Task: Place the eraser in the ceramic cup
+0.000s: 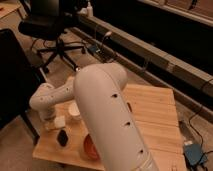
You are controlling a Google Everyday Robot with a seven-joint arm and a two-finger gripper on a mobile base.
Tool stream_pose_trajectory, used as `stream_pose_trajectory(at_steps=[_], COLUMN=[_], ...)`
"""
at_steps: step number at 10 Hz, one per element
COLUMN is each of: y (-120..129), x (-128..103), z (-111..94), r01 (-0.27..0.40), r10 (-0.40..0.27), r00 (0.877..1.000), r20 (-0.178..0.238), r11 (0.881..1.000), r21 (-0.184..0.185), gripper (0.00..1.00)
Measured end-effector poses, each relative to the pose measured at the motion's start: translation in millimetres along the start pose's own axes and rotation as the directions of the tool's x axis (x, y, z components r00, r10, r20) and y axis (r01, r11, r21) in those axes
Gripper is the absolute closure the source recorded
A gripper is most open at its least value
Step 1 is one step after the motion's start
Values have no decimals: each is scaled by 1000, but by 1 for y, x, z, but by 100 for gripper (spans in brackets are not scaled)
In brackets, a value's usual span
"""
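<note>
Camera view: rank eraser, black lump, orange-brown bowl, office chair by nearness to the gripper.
The gripper hangs over the table's left end.
1. Eraser, in its jaws.
2. Black lump, nearer front.
3. Orange-brown bowl, front edge.
4. Office chair, far behind.

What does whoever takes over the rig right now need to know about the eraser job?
Gripper: low at the left end of the wooden table, closed on the eraser.
Eraser: outside the ceramic cup, just left of it.
Nearby: black lump in front of the eraser, orange-brown bowl partly hidden by the arm.
Done: gripper has gripped the eraser.
Left: lift the eraser, carry it right over the cup, release.
</note>
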Motion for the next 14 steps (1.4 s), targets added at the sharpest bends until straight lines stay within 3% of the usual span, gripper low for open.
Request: stream_pose_trajectory(at_steps=[2,4,7,9,11,14], y=[-3,-14,-49,-73,-88,-90], x=[0,-5,-17,-19,-9,25], z=[-3,-16,-59,-103,-145,-187], r01=[-2,-16,-71,-129,-187,-295], r10=[2,15,57,89,114,175], r00=[1000,1000,993,979,962,927], r20=[-1,20,103,183,248,331], r11=[1000,999,988,966,937,886], r21=[4,34,137,222,296,358], gripper=[80,80,80,80,80,80])
